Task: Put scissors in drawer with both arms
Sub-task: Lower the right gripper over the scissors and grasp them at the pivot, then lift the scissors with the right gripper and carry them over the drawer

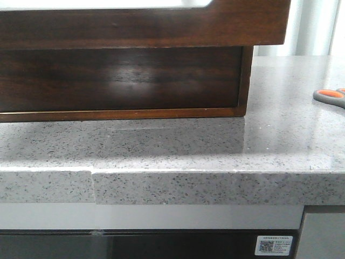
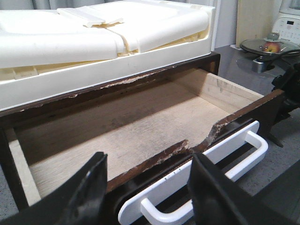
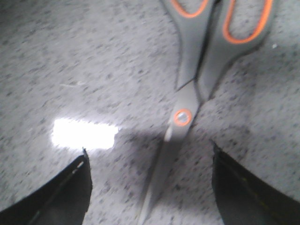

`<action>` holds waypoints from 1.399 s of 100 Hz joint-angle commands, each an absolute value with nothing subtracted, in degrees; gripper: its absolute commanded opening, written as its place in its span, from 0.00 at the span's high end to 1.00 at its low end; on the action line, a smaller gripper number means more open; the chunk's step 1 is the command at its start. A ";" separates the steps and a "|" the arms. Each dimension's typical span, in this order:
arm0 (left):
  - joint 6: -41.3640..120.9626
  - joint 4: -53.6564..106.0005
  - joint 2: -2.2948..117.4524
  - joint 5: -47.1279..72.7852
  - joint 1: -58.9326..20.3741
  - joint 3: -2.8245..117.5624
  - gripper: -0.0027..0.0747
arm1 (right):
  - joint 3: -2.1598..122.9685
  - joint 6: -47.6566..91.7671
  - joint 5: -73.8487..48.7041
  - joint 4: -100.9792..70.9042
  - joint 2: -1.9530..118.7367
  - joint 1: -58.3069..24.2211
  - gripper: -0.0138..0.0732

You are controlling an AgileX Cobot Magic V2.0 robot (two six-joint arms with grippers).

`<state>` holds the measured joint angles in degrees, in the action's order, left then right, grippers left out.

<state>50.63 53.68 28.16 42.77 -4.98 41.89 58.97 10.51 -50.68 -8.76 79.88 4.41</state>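
Left side: left gripper (image 2: 147,187) is spread wide with nothing between the fingers, hovering just in front of the drawer (image 2: 126,126). Drawer is pulled out, bare wood floor, nothing inside. White handle (image 2: 201,176) on its front sits right between the fingers. Cream foam tray (image 2: 103,42) lies on top of the cabinet (image 1: 135,75). So the opening step looks done.

Right side: scissors (image 3: 194,79) lie flat and closed on the grey counter (image 1: 178,151), well right of the cabinet; front view only catches a handle loop at the frame edge. Right gripper (image 3: 150,187) is open and empty above them, blades running between the fingers, pivot just ahead of the tips.

Step in hand, I'd say: right-arm pick. Next move: drop straight down, close across the blades near the pivot, lift, carry left over the drawer. Thin flat blades on hard stone, so grip could slip. Left gripper should stay clear of the drop path.
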 commanded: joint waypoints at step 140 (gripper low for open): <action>53.05 58.97 34.89 38.06 -5.40 44.65 0.50 | 71.96 10.54 -57.44 -7.64 93.32 5.68 0.82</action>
